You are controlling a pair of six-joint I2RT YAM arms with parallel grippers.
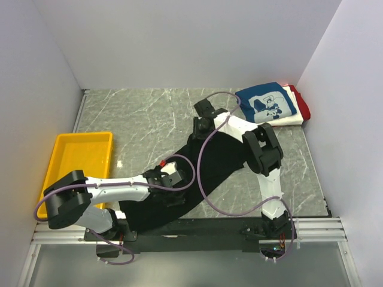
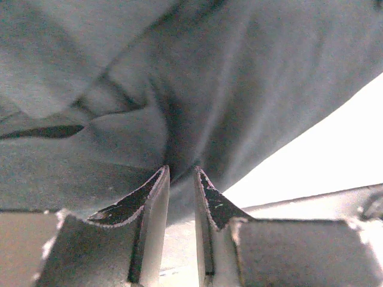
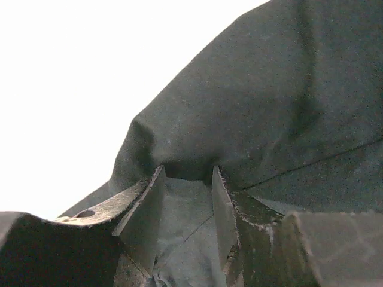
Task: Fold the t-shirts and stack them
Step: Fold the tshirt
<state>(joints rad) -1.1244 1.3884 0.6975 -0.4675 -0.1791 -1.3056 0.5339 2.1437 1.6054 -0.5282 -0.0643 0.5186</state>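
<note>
The large black t-shirt (image 1: 209, 164) lies stretched diagonally across the table's middle, from the near left to the far centre. My left gripper (image 1: 169, 177) is opening at its cloth near the left side; in the left wrist view the dark cloth (image 2: 179, 107) shows between the fingertips (image 2: 181, 174). My right gripper (image 1: 200, 128) is partly open at the shirt's far end; in the right wrist view cloth (image 3: 251, 107) fills the gap between the fingers (image 3: 187, 176). A folded stack sits at the far right: the blue t-shirt with white print (image 1: 267, 105) on top of the white (image 1: 294, 120) and red (image 1: 303, 105) ones.
A yellow plastic tray (image 1: 79, 160) stands at the left edge of the table. White walls close in the back and both sides. The arm bases and a metal rail (image 1: 311, 227) run along the near edge.
</note>
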